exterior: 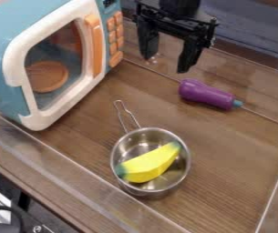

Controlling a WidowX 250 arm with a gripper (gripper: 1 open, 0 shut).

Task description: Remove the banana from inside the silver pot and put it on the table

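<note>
The yellow banana (151, 163) with a green tip lies inside the silver pot (138, 142), which stands on the brown table (226, 155) near the front. The pot's thin wire handle points back toward the microwave. My black gripper (167, 51) hangs at the back of the table, well above and behind the pot. Its fingers are spread and nothing is between them.
A teal toy microwave (50, 56) with a white door fills the back left. A purple eggplant toy (210, 94) lies on the table right of centre, below the gripper. A clear raised rim (56, 175) runs along the table's edges.
</note>
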